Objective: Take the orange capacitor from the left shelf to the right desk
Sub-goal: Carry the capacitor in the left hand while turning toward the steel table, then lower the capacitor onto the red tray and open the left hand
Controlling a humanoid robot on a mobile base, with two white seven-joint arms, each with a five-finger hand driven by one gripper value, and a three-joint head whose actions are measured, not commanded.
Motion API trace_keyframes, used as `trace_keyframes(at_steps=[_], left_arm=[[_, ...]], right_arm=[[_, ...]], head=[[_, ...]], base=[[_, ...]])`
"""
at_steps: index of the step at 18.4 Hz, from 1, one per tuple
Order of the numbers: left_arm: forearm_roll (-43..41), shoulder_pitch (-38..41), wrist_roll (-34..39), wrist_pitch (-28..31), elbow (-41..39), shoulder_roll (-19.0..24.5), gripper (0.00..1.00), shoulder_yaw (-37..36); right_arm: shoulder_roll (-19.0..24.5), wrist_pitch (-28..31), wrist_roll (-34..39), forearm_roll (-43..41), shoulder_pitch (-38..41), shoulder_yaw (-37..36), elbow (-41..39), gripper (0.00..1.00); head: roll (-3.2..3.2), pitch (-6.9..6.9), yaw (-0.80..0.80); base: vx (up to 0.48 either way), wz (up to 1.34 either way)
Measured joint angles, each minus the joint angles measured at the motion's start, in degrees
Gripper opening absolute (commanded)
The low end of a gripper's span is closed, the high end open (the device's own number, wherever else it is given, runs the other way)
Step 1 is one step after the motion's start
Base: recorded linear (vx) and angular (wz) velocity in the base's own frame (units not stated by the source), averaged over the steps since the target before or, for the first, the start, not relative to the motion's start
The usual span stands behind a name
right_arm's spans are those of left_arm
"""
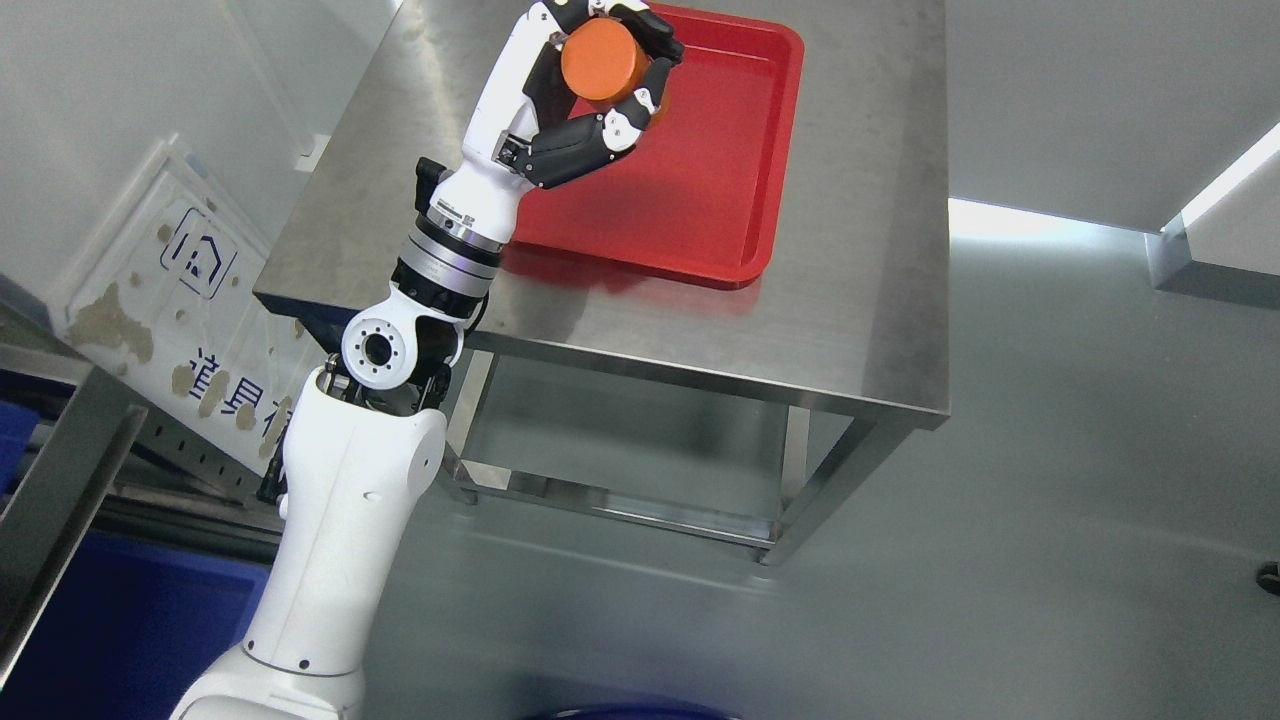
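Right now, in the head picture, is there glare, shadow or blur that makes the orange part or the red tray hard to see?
Head view: the orange capacitor in the left hand is sharp and evenly lit; the red tray is clear, with a soft shadow of the arm along its near edge; the steel table shows only mild sheen; a bright strip of glare lies on the floor to the right; the whole picture is tilted.

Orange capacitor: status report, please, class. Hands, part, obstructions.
Left hand shut on orange capacitor, held above red tray on steel desk. Right hand not in view. Tray bare, nothing in the way.
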Motion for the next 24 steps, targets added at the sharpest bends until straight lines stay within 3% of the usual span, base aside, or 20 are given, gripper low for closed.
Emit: trace_keyframes(at_steps=[11,24], left_arm=[[-3.8,-3.1,0.5,7.5,5.2,0.0,0.04,-2.7],[-5.9,-9.6,0.5,8.8,16.4,0.0,0.09,-3.1]], right_arm=[[0.0,0.2,0.2,0.0,0.0,0.0,0.0,1.00],[0.0,0.1,-0.1,0.0,0.0,0.0,0.0,1.00]], head=[[0.00,0.00,0.00],[0.00,0.00,0.00]], base=[[0.090,-0.03],[-0.006,0.00]])
